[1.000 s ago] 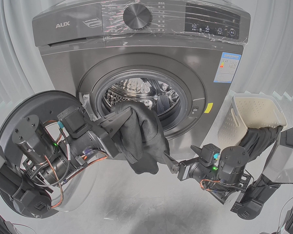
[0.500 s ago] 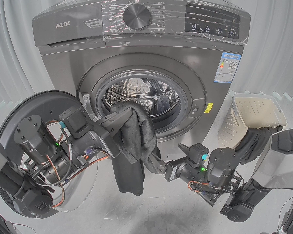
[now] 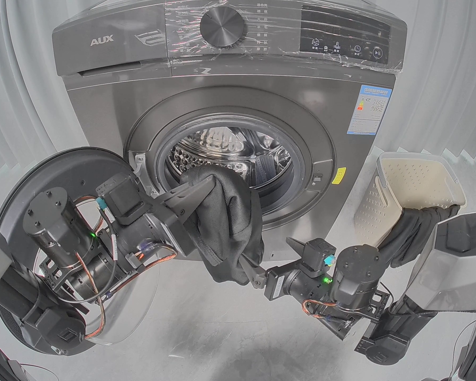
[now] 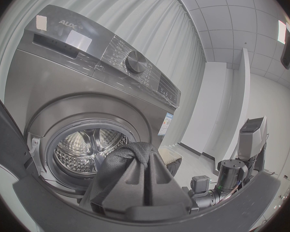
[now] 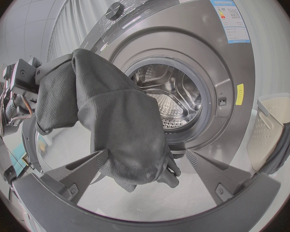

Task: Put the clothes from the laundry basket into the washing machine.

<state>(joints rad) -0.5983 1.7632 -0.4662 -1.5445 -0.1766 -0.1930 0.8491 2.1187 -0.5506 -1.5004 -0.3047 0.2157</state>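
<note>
Dark garment (image 3: pixel 230 212) at the washing machine's (image 3: pixel 227 93) mouth.
The left hand (image 3: pixel 206 184) grips its top before the drum (image 3: pixel 232 146); its lower end hangs between the right hand's (image 5: pixel 145 153) spread fingers (image 5: pixel 87 162). Another dark cloth (image 3: pixel 410 231) drapes over the laundry basket (image 3: pixel 407 178).

The dark garment (image 3: pixel 230 223) drapes over the left tool (image 3: pixel 210 182), covering its tip and the lower left of the washing machine (image 3: pixel 322 133) drum mouth, and the right tool covers part of its hanging hem. The right arm (image 3: pixel 449 260) hides the lower end of a second dark garment (image 3: pixel 412 228) trailing from the laundry basket (image 3: pixel 407 173), while the left arm (image 3: pixel 63 239) covers much of the open door (image 3: pixel 74 165).
</note>
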